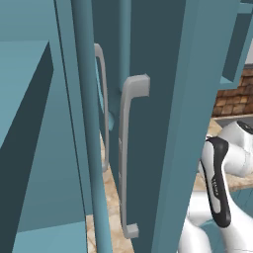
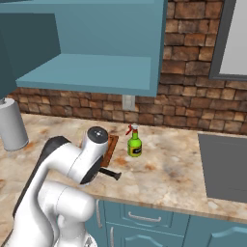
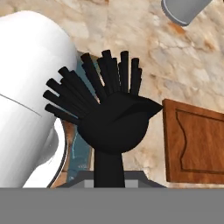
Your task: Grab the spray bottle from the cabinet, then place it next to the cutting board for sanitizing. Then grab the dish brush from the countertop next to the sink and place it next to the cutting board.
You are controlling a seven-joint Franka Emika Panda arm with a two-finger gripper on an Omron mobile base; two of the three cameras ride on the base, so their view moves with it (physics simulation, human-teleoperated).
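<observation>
Black bristled dish brush (image 3: 109, 116) sits clamped in the gripper (image 3: 109, 177), above mottled tan countertop (image 3: 131, 39); brown wooden cutting board (image 3: 194, 146) at three o'clock.

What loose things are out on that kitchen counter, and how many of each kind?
Spray bottle: 1
Cutting board: 1
Dish brush, in the gripper: 1
Paper towel roll: 1
Total: 4
</observation>
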